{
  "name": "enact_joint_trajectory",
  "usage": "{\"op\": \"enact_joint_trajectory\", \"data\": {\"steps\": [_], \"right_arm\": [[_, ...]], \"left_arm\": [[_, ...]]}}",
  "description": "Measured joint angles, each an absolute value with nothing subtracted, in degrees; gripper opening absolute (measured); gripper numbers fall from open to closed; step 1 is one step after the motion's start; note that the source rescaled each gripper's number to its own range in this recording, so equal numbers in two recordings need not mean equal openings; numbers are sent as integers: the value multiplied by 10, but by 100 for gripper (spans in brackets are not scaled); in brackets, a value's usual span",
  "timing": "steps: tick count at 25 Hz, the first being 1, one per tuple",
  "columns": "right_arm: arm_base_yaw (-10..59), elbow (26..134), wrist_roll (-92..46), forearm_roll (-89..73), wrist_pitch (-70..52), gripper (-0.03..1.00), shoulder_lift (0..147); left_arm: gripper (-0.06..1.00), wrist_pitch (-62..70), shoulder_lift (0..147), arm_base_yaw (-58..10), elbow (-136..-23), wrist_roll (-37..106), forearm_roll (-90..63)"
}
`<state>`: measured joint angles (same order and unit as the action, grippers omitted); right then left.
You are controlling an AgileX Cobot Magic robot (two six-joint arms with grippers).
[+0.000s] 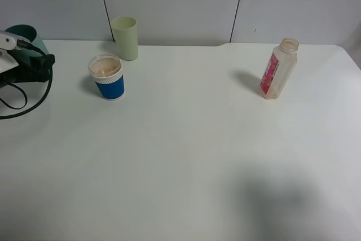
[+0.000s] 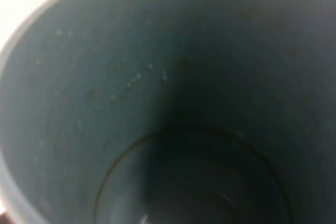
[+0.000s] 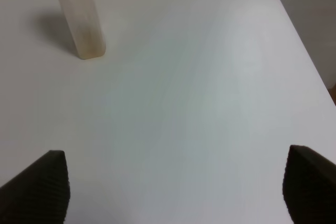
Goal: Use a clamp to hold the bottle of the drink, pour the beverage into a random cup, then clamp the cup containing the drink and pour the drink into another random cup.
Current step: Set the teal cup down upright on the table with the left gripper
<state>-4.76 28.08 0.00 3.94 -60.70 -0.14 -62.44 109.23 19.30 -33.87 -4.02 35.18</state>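
Left wrist view: L clamp (image 1: 39, 63) grips smooth teal tumbler (image 2: 105, 103), dark droplet-flecked inside; right wrist view: R clamp (image 3: 170, 184) ribbed pads apart.

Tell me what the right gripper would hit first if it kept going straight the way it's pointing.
Probably bare table. The right gripper has open jaws with only tabletop between them; the bottle stands off to one side of that line, though depth is hard to judge.

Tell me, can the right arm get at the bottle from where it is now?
Probably yes. The right gripper stands open with nothing between its tips, and only bare table lies between it and the bottle, which stands upright, well apart from both cups.
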Motion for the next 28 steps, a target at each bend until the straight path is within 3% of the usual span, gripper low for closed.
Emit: {"op": "enact_joint_trajectory", "data": {"steps": [7,28], "right_arm": [[-48,281,0,39,-607,67,-1],[-48,281,0,40,-607,67,-1]], "left_arm": [[0,-686,1166,193,-336,-40,352],[0,-686,1236,193,-394,-34,339]]}}
